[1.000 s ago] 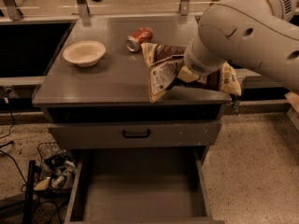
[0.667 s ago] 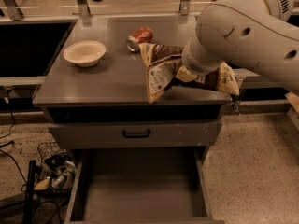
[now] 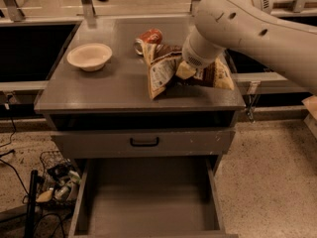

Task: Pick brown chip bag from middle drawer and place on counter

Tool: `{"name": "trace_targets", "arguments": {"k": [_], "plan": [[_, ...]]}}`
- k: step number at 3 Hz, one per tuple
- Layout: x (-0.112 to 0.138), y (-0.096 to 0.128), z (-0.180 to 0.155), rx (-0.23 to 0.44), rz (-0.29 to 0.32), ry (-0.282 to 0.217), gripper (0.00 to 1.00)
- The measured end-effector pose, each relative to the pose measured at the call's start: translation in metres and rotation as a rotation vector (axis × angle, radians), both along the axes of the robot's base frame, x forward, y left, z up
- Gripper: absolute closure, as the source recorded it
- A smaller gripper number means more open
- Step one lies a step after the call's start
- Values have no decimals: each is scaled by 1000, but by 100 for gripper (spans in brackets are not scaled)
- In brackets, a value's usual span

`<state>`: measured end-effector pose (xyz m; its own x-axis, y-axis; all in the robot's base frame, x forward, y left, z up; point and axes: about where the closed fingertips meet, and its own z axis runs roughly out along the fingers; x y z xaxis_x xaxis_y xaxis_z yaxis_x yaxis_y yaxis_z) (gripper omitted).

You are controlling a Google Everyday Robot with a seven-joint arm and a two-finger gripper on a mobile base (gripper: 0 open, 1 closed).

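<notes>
The brown chip bag [image 3: 162, 69], dark brown with tan edges and a white label panel, lies crumpled on the right half of the grey counter [image 3: 99, 90], its lower corner close to the front edge. My gripper [image 3: 186, 70] comes down from the big white arm [image 3: 247, 24] at the upper right and is shut on the bag's middle; the wrist hides most of it. The middle drawer [image 3: 148, 202] stands pulled out below, with a bare grey floor.
An orange-red soda can [image 3: 148, 36] lies just behind the bag. A cream bowl [image 3: 89, 56] sits on the counter's left side. A closed drawer front with a black handle [image 3: 144, 142] is above the open drawer. Cables and clutter [image 3: 54, 182] lie on the floor at the left.
The bag has moved a little back and to the left with my gripper; it hung at the counter's front edge and now rests fully on the counter.
</notes>
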<state>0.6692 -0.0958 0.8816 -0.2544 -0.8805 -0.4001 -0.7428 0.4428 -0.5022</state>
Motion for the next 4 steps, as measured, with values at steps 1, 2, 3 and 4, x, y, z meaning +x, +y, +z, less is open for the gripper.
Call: {"name": "trace_targets", "arguments": {"k": [1, 2, 3, 4], "plan": [[5, 2, -2, 3, 2, 3, 100], [5, 2, -2, 3, 2, 3, 82], [5, 2, -2, 3, 2, 3, 58], [5, 2, -2, 3, 2, 3, 35]]}}
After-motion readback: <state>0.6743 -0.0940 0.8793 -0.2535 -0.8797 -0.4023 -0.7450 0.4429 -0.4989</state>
